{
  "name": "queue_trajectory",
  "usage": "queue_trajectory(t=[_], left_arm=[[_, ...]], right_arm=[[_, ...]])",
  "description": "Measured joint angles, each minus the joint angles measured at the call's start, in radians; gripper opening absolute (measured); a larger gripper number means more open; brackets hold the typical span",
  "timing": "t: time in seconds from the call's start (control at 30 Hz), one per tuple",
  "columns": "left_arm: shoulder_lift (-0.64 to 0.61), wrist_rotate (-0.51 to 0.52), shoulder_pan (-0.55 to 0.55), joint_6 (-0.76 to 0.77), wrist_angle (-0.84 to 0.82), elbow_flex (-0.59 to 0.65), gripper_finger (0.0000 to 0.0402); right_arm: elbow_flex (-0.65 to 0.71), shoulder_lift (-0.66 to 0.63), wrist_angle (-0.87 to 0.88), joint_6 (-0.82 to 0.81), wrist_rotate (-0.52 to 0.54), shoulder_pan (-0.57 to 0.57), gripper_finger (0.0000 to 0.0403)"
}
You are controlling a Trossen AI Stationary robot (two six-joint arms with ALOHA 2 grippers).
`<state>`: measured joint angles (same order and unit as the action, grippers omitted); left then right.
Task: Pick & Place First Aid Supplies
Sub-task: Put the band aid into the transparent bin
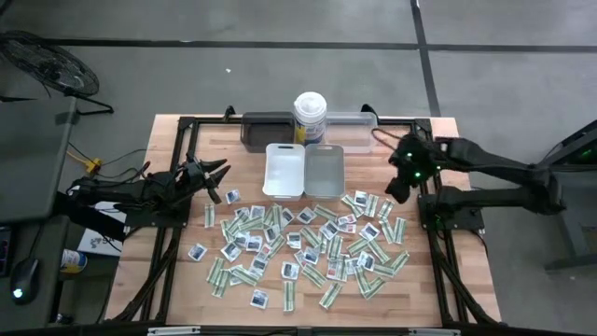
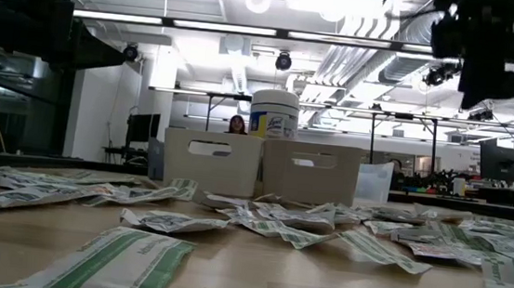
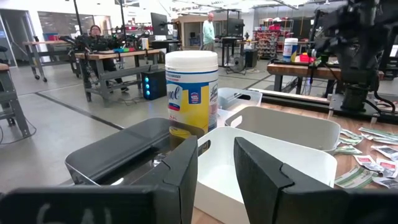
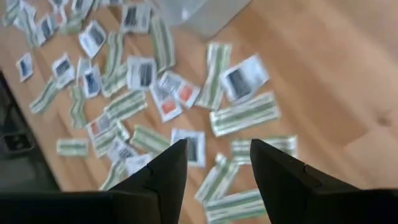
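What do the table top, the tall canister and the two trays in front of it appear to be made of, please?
The table top looks like matte wood: pale planks with visible grain.

The canister seems to be white plastic with a glossy printed yellow-and-blue label.

The white tray and grey tray look like smooth moulded plastic, with rounded corners and cut-out handles, though I can't be certain.

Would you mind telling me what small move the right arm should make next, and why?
Probably lower the right gripper straight down toward the packets. It hangs open above the scattered pile, holding nothing, with a green-and-white strip just ahead. The white tray and grey tray look empty.
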<state>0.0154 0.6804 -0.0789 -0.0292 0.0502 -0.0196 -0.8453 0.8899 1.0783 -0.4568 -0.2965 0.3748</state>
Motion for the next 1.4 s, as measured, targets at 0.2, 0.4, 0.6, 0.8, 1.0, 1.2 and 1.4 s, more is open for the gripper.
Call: queue_trajectory(t=[0.2, 0.4, 0.6, 0.8, 1.0, 1.2, 1.4], left_arm=[[0.000, 0.000, 0.000, 0.000, 0.000, 0.000, 0.0101], [0.000, 0.000, 0.000, 0.000, 0.000, 0.000, 0.0101], [0.000, 0.000, 0.000, 0.000, 0.000, 0.000, 0.0101], [0.000, 0.000, 0.000, 0.000, 0.000, 0.000, 0.0101], [0.000, 0.000, 0.000, 0.000, 0.000, 0.000, 0.0101], [0.000, 0.000, 0.000, 0.000, 0.000, 0.000, 0.0101], [0.000, 0.000, 0.000, 0.000, 0.000, 0.000, 0.0101]], right_arm=[[0.062, 0.128, 0.000, 0.006, -0.099, -0.014, 0.0170], [0.127, 0.238, -0.030, 0.011, -0.067, -0.038, 0.0170], [0.130, 0.338, -0.022, 0.022, 0.086, -0.037, 0.0169], [0.130, 0.447, -0.024, 0.038, 0.133, -0.037, 0.0169], [0.130, 0.542, -0.065, 0.054, 0.145, -0.037, 0.0169], [0.130, 0.603, -0.066, 0.074, 0.180, -0.037, 0.0169], [0.130, 0.628, -0.073, 0.108, 0.201, -0.037, 0.0169]])
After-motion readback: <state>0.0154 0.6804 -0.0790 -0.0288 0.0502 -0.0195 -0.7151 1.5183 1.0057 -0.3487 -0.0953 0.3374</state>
